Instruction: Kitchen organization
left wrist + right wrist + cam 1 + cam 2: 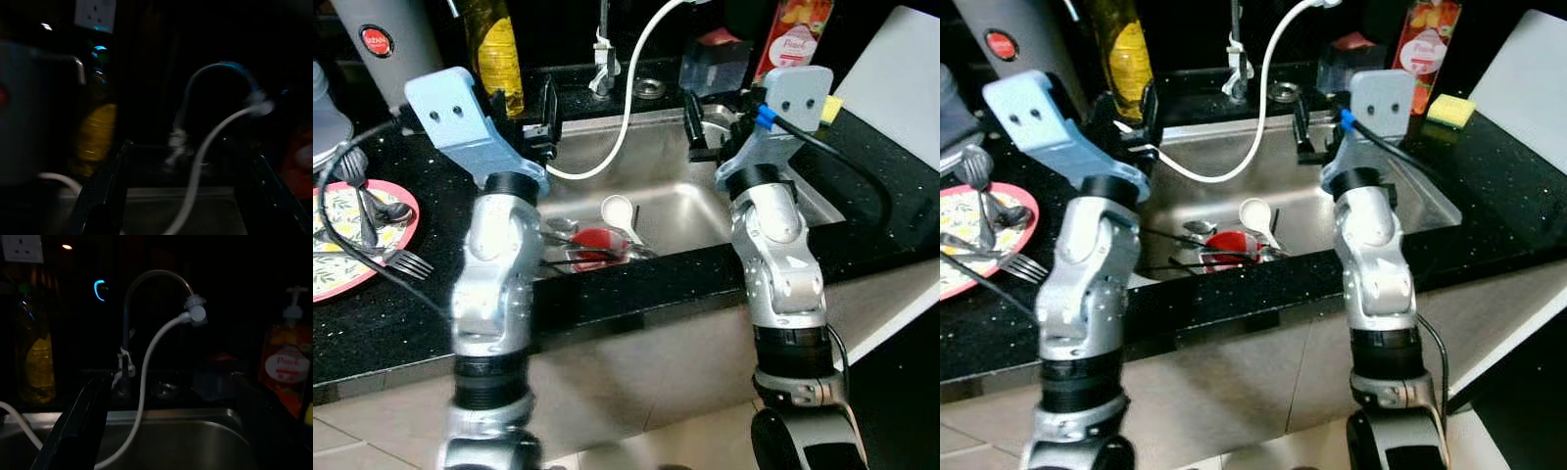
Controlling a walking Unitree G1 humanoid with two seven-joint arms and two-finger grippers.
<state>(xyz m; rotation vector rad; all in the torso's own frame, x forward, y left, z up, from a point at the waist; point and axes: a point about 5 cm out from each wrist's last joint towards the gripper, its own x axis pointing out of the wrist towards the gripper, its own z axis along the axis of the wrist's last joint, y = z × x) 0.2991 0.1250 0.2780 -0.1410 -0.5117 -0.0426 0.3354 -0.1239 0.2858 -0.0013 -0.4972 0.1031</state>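
The left gripper (540, 119) is held wide apart over the far-left rim of the steel sink (783, 186), with nothing between its fingers, and the right gripper (703, 125) is poised opposite over the right-hand side, its two black fingers likewise spread and empty. Both are raised well above the counter, apparently so that the basin can be surveyed before anything is reached for. Below and between the two grippers, on the sink floor, a red bowl (598, 242) is seen lying among loose cutlery with a white scoop (618, 211) just beside it; these are judged to be the items awaiting sorting. Beyond the grippers, a white hose (146, 382) is draped from the tap (146, 279) down into the basin and out past the left gripper. Outboard of the left gripper, a patterned plate (386, 245) bearing a fork (403, 260) and spoons is set on the black counter. A yellow bottle (496, 49) stands behind the left gripper. A peach soap dispenser (284, 367) is kept behind the right gripper, handy to the tap. No item has yet been grasped.
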